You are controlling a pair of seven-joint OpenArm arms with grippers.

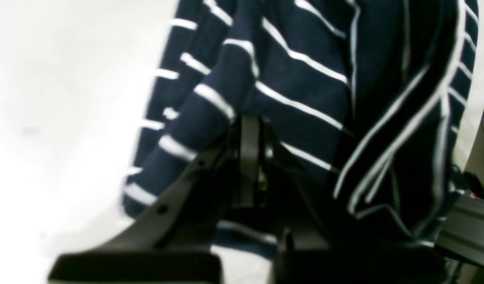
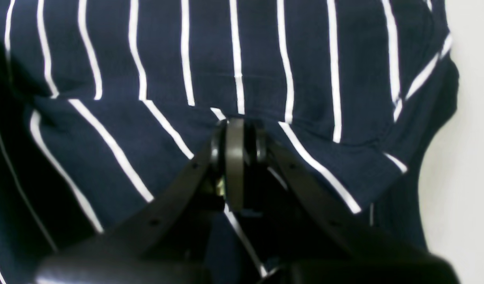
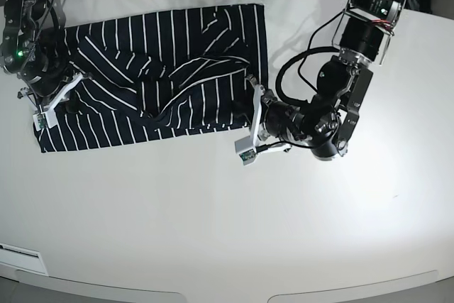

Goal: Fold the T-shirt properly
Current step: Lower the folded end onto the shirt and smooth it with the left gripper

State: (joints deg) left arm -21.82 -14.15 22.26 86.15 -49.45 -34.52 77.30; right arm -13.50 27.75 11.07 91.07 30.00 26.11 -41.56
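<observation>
Two end effectors hover over opposite edges of the dark navy soft-fabric T-shirt point(image 3: 156, 76) with thin white stripes, which lies spread across the far left part of the pale white desk point(image 3: 213, 218) in the base view. The shirt is partly folded: a loose, rumpled layer sits across its middle, with stripes running at different angles, while the band nearest the camera lies flatter.

In the base view the left end effector point(image 3: 253, 86) reaches in from the right side, at the shirt's right-hand edge. The left wrist view shows its dark fingers point(image 1: 250, 157) pressed together above the striped cloth point(image 1: 297, 90), with bare desk point(image 1: 60, 118) off to one side.

The right end effector point(image 3: 65, 89) sits at the shirt's left-hand edge in the base view, under the arm that carries a small green light. In the right wrist view its dark fingers point(image 2: 235, 157) are closed above a hemmed edge of the cloth point(image 2: 242, 59); the stripes beyond the hem run straight, those nearer the camera slant.

Cables and equipment lie along the far edge of the desk.
</observation>
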